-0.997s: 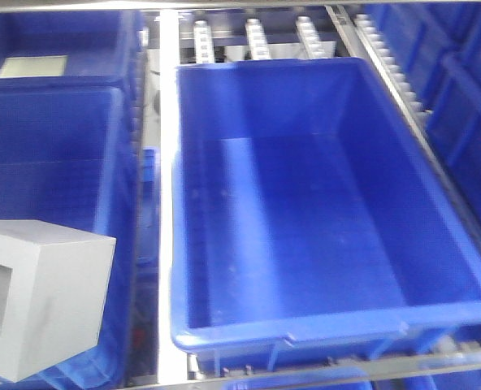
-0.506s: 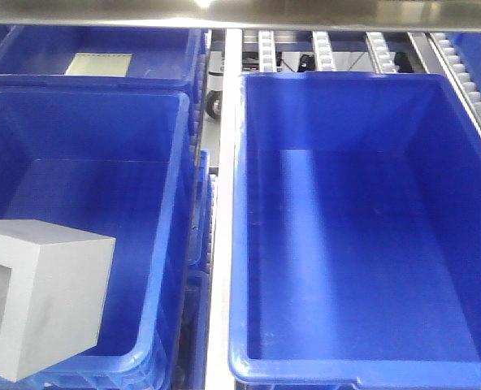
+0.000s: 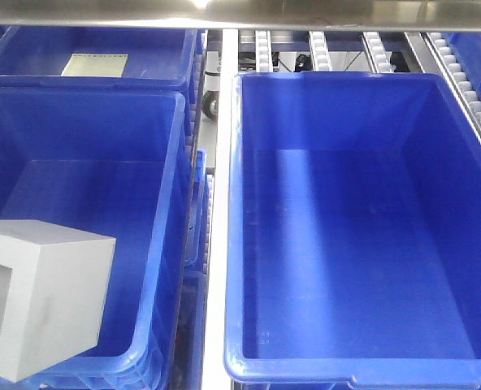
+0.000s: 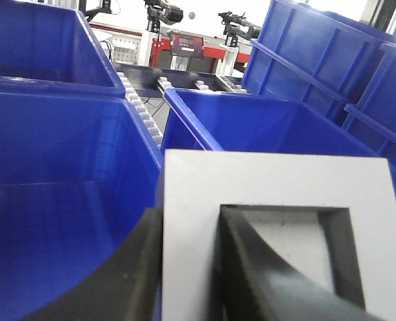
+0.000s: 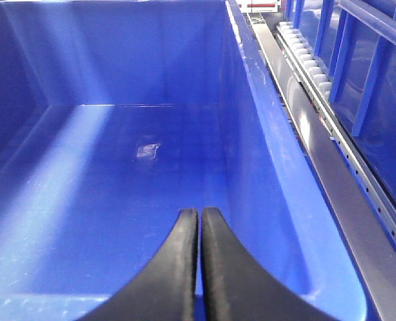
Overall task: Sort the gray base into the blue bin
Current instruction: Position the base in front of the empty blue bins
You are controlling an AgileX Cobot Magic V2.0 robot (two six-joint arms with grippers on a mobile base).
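left end effector [image 4: 191, 267] clamps the gray base [image 4: 271, 180] by its window edge, hanging over the blue bin [image 3: 86, 130] below; it is holding still. right end effector [image 5: 199, 267] is closed, empty.

White roller tracks [image 3: 466, 88] and a bare steel rail [image 3: 218, 268] running down centre frame are in view. The left blue bin [image 3: 86, 93] and right blue bin [image 3: 346, 75] flank the rail; a rear blue bin [image 3: 29, 50] sits upper left.
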